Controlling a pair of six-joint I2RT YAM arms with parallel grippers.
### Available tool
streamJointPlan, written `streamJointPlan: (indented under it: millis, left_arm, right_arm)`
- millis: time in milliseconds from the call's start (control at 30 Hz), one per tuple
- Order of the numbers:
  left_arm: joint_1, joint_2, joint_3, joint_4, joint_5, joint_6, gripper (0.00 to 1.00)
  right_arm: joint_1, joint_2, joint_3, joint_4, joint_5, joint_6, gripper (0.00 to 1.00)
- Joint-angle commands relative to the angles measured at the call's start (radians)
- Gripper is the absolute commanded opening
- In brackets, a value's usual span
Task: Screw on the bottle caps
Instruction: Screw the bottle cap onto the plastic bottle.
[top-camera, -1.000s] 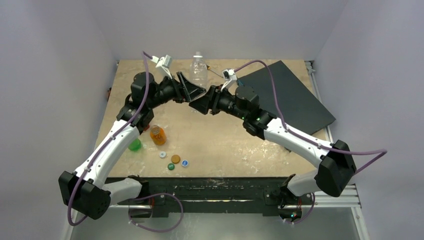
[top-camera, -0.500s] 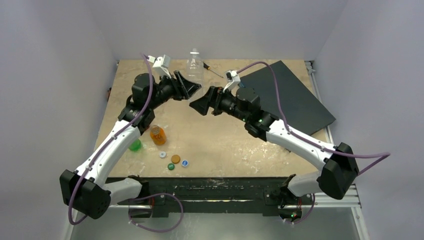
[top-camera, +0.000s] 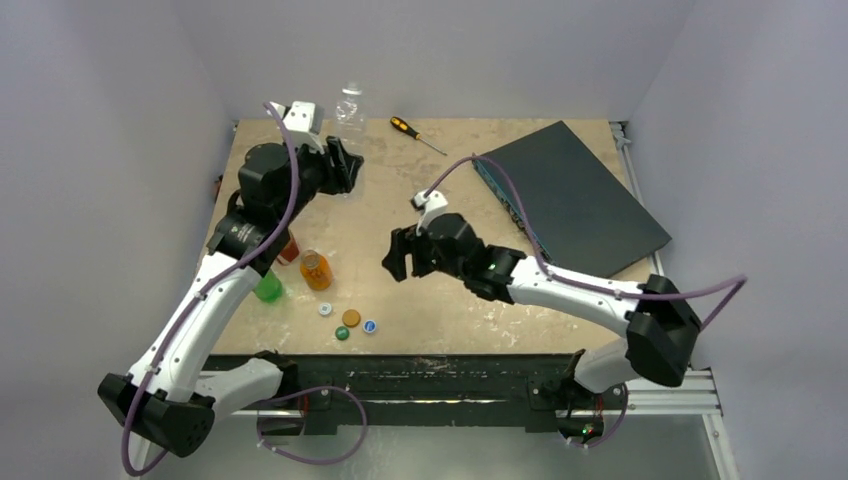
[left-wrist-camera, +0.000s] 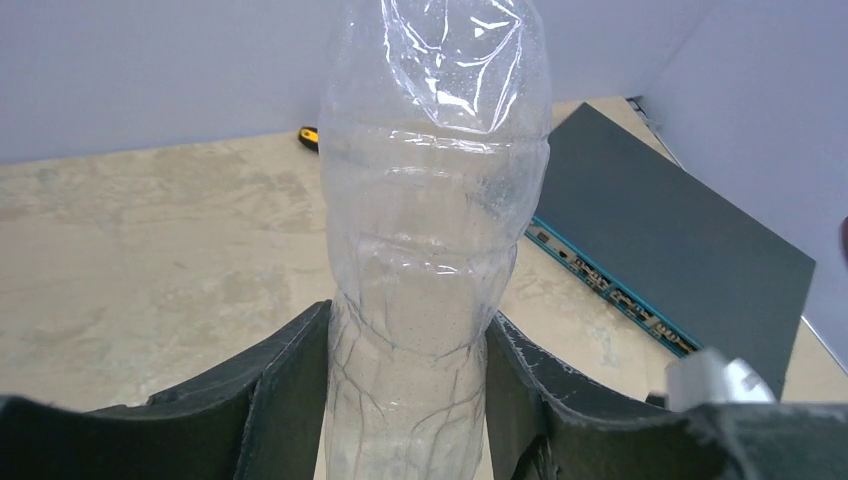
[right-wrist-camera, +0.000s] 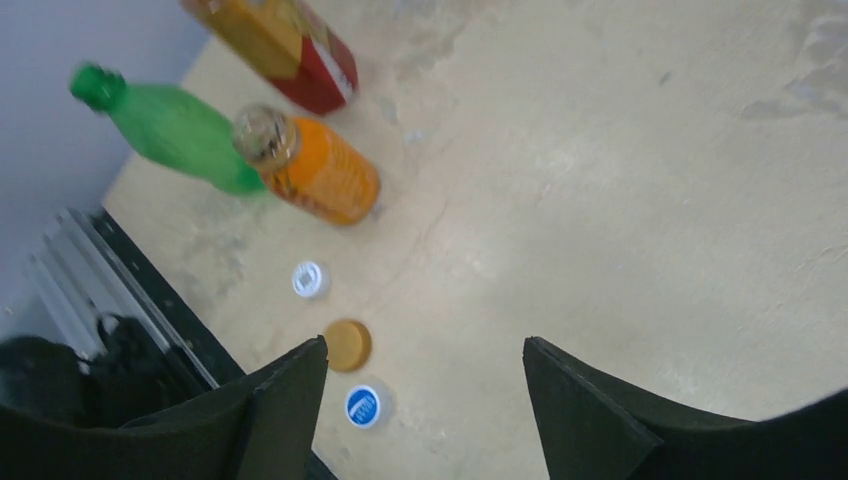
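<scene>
While L pincer (left-wrist-camera: 408, 345) clamps clear bottle (left-wrist-camera: 432, 180), empty, crumpled

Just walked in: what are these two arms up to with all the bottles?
They are set to screw caps onto bottles. The left fingers are clamped on a clear bottle at the table's far left. The right fingers are open and empty, hovering over the middle of the table. Four loose caps lie near the front edge, close to an amber bottle and a green bottle. No cap is picked up yet.
</scene>
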Motion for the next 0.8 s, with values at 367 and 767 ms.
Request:
streamJointPlan:
  millis: [367, 767]
  left_arm:
    - [0.004, -0.077, 0.098, -0.068, -0.149, 0.11, 0.36]
    - [0.004, -0.068, 0.097, -0.075, -0.134, 0.118, 0.36]
  right_arm:
    - [0.301, 0.309, 0.057, -0.002, 0.131, -0.114, 0.51]
    - [0.336, 0.462, 0.175, -0.065, 0.188, -0.119, 0.51]
